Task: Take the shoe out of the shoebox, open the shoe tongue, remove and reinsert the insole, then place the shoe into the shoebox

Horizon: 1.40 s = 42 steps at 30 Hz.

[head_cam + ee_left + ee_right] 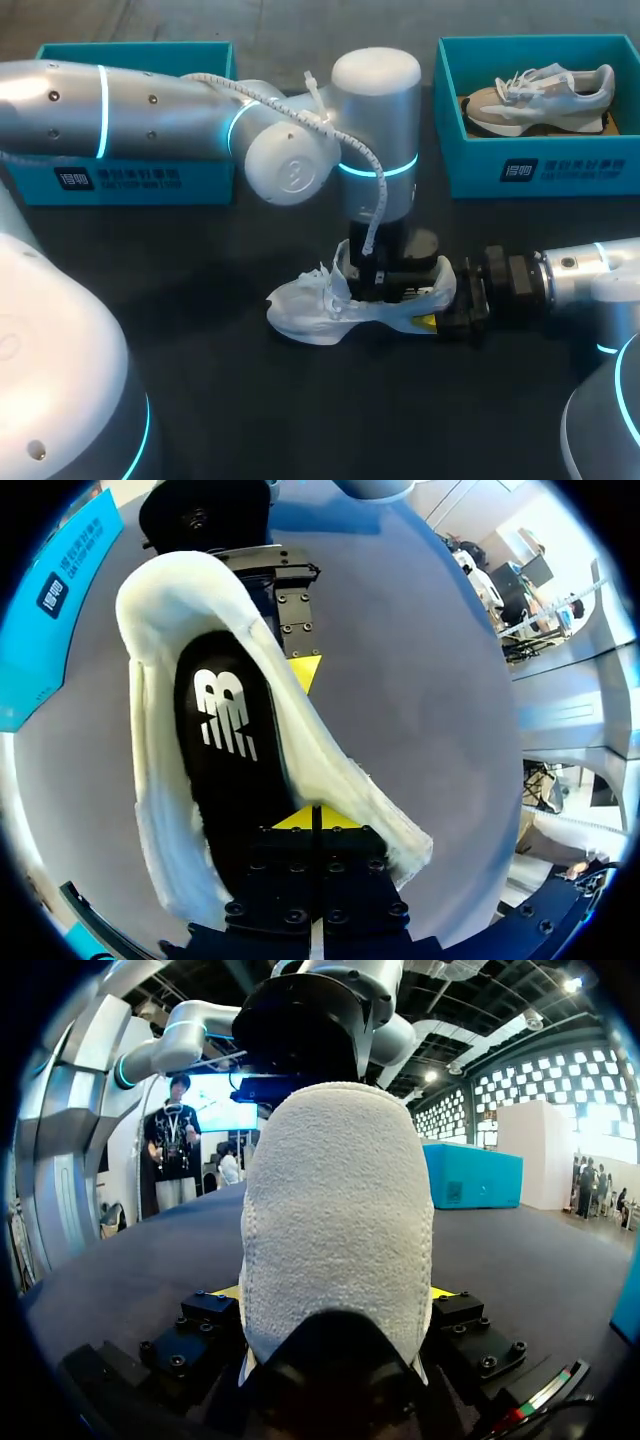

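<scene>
— Status on the near side?
— Right gripper sits low, in from the robot's right. Its two yellow-tipped fingers are clamped on the heel of the white fuzzy-fabric shoe, one on each side. Reads as a brace, so the shoe can't slide while the other arm works inside it.
— Shoe where, pointing how?
— Out of the box, sole down on the black table, about mid-table. Long axis runs across the table: toe to the robot's left, heel to its right, straight into that clamp. White tongue stands up, mouth open.
— Left arm?
— Left gripper hangs from above into the mouth, fingers pressed together. Tips are at the edge of the black insole with the white logo, which lies flat in the shoe. Can't tell if they nip it. My guess: insole step, either lifting it or seating it.
— Far edge?
— Two teal cardboard boxes. Right shoebox holds a beige-and-white sneaker. Left shoebox sits behind the left arm, inside hidden.
</scene>
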Motion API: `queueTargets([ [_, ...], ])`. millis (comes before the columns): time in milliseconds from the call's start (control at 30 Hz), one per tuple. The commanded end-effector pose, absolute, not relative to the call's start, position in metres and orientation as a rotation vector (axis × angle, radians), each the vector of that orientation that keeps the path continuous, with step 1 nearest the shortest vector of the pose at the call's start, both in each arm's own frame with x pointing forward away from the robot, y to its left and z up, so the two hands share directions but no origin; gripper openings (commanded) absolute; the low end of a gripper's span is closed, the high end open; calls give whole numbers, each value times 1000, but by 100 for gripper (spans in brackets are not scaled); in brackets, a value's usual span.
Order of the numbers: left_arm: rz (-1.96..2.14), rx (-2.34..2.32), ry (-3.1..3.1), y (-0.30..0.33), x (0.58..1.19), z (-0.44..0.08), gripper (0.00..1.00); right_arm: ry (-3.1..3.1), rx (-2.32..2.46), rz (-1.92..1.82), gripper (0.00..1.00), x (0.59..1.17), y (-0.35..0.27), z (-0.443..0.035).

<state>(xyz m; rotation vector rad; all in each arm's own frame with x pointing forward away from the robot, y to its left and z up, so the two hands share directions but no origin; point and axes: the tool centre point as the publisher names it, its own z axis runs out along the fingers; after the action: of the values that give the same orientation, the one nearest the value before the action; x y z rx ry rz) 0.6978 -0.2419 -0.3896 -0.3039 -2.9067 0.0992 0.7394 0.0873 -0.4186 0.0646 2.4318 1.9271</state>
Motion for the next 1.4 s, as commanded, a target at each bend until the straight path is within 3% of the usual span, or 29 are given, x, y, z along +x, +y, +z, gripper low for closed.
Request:
queueTargets([
  [33,104,-298,-2911,-243,695,-400,0,2432,65,1925,0,740,88,-421],
  [433,99,-290,-2995,-249,704,-402,0,2432,65,1925,0,740,88,-421],
  [533,108,-297,-3011,-250,706,-399,31,2432,65,1925,0,740,88,-421],
  [600,111,-297,-3023,-250,708,-398,41,2432,65,1925,0,740,88,-421],
  [1400,45,-329,-3198,-263,744,-425,38,2432,65,1925,0,740,88,-421],
])
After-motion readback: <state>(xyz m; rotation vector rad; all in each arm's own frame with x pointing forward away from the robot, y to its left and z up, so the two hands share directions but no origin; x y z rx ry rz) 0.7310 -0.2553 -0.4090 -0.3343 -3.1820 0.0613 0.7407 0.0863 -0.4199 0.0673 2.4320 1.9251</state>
